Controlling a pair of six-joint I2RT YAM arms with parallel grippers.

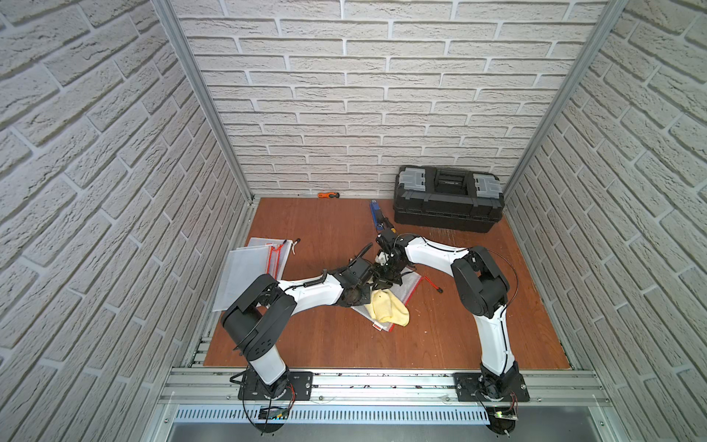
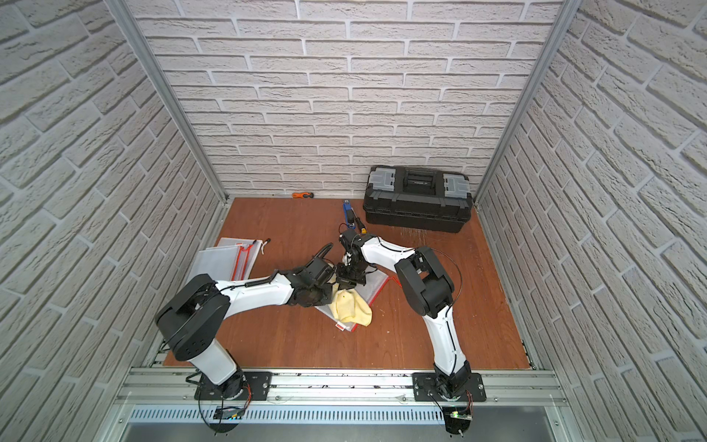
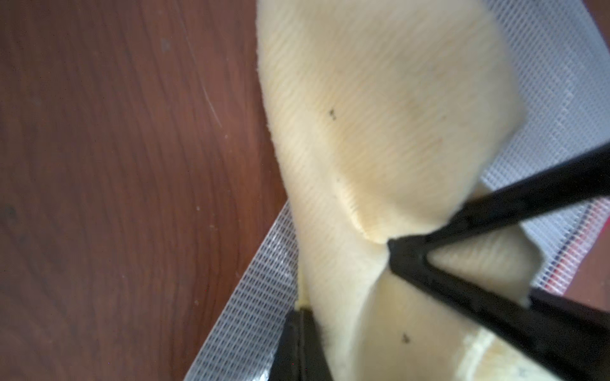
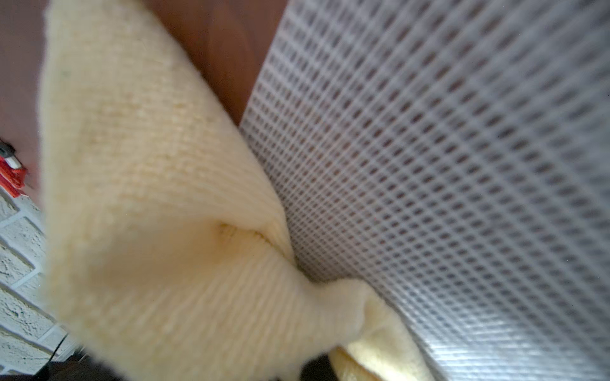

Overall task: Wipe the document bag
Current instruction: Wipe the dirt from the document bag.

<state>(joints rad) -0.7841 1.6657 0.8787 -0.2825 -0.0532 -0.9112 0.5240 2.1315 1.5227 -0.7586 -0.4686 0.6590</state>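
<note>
The document bag (image 1: pixel 412 285), white mesh with a red zipper edge, lies flat mid-table in both top views (image 2: pixel 377 287). A yellow cloth (image 1: pixel 388 310) is crumpled on top of it and covers its middle. My right gripper (image 1: pixel 384 285) points down at the cloth's far end, shut on a bunched fold; the left wrist view shows those black fingers (image 3: pixel 406 260) pinching the cloth (image 3: pixel 379 115). My left gripper (image 3: pixel 302 316) is shut at the cloth's edge beside the mesh (image 3: pixel 251 313), a thin strip of cloth at its tips. In the right wrist view the cloth (image 4: pixel 148 214) gathers against the bag (image 4: pixel 462 165).
A stack of other mesh bags (image 1: pixel 248 268) lies at the table's left edge. A black toolbox (image 1: pixel 447 199) stands at the back right, with a blue tool (image 1: pixel 377 214) beside it and an orange-handled tool (image 1: pixel 329 195) by the back wall. Brick walls enclose three sides.
</note>
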